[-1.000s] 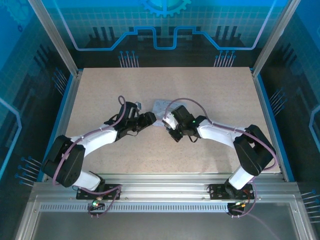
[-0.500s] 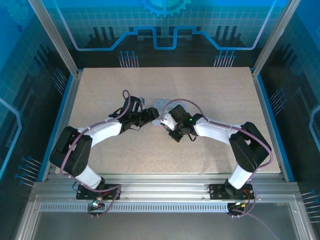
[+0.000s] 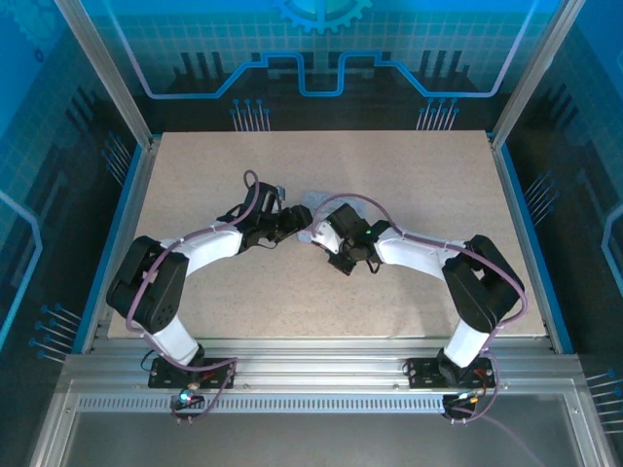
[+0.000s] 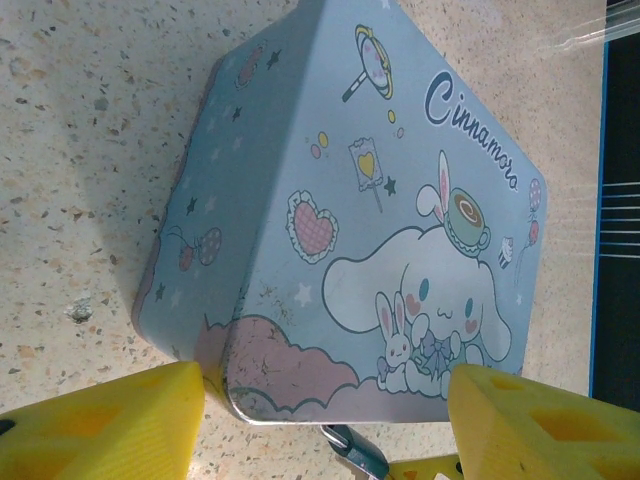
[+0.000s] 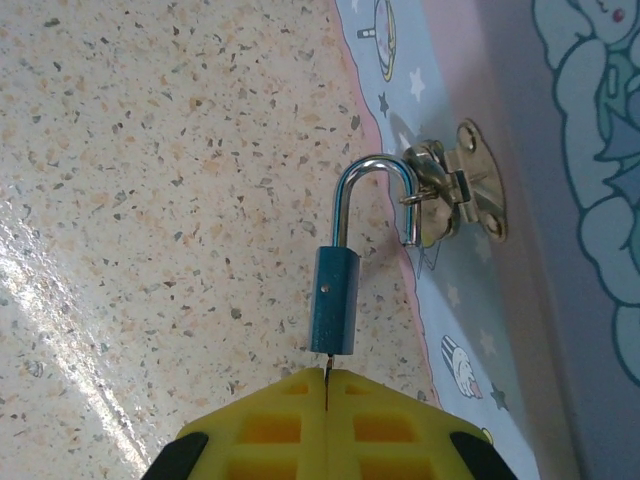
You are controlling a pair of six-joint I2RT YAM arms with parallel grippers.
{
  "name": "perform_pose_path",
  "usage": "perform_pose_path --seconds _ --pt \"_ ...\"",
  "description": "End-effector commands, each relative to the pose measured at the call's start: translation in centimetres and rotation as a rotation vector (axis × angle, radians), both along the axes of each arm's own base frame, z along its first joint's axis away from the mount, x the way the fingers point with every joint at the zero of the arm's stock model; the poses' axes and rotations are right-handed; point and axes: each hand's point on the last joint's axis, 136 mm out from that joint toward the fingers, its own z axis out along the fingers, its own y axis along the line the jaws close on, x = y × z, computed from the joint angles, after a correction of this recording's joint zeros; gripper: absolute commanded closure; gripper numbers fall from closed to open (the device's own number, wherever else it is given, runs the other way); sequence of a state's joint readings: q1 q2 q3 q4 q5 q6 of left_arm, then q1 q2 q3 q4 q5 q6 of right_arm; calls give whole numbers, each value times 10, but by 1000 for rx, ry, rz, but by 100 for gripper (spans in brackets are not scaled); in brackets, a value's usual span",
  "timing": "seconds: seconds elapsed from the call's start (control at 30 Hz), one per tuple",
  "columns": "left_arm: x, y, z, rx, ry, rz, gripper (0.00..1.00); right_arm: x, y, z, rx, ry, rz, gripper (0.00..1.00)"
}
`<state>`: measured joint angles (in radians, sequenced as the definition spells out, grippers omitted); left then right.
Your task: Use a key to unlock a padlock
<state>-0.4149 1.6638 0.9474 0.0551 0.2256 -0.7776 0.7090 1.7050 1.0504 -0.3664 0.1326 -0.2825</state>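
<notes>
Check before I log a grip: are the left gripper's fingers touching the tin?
Apart. The left wrist view shows both yellow fingers wide of the tin, with table visible between.

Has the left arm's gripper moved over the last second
Yes. In the overhead view the left gripper has slid up the table, toward its far edge, now sitting closer to the blue tin.

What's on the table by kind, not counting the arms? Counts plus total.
Cinnamoroll tin box: 1
Blue padlock, shackle hooked through the box's brass hasp: 1
Key, thin blade visible between padlock and the right gripper fingers: 1
Total: 3
</notes>
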Motion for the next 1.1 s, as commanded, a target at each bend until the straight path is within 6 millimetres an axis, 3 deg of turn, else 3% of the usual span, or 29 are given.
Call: perform_pose_path --seconds 0.0,0.43,0.8,1.07 --pt "4 -3 7 -11 -8 -29 33 4 9 5 -8 -36 40 100" --pt "0 -5 5 -31 -2 -36 33 11 24 9 10 -81 93 100" --pt "1 0 11 -15 -22 -24 33 8 11 11 -35 -105 88 100" --pt "-7 6 9 -16 -15 -16 33 14 11 11 -40 -153 109 100"
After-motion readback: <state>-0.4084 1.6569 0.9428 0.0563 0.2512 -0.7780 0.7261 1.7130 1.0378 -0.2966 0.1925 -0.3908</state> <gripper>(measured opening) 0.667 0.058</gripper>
